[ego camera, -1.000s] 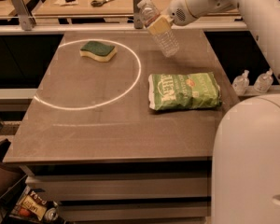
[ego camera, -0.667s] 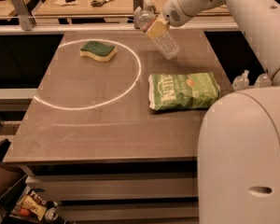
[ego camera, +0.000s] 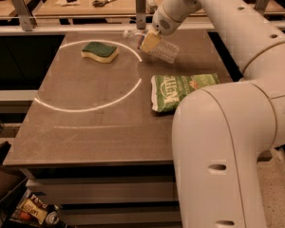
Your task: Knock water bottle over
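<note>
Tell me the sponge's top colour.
Sponge: dark green, camera view. Gripper by the water bottle.

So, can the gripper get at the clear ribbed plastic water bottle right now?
Likely yes: the gripper sits right at the clear ribbed plastic water bottle near the brown table's far edge, with nothing between them.

A grey-brown matte tabletop (ego camera: pixel 85 137) fills mid-frame, a pale wooden bench (ego camera: pixel 85 8) runs across the top, speckled floor (ego camera: pixel 278 194) shows lower right, and the pincer (ego camera: pixel 149 41) hangs upper centre.
</note>
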Robot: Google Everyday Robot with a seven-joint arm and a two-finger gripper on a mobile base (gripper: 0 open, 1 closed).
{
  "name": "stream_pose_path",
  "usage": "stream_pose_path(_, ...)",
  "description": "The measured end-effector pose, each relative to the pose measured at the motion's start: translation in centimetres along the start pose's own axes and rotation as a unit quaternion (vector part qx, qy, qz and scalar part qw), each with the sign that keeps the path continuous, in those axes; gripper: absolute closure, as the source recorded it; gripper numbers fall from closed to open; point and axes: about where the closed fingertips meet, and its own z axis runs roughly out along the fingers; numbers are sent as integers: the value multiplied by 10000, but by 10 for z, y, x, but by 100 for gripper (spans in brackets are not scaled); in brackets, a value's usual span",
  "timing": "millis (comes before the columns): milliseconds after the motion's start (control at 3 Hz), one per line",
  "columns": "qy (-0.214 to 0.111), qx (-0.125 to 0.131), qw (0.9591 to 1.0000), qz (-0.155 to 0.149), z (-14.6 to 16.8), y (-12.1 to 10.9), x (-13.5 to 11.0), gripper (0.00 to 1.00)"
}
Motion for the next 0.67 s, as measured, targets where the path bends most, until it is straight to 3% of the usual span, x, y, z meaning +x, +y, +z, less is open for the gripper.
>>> stream_pose_path(333,33,-422,9989,-179,31,11,-4,100)
stream_pose_path(667,-3,-623,9977,-248,43,16,-7,100)
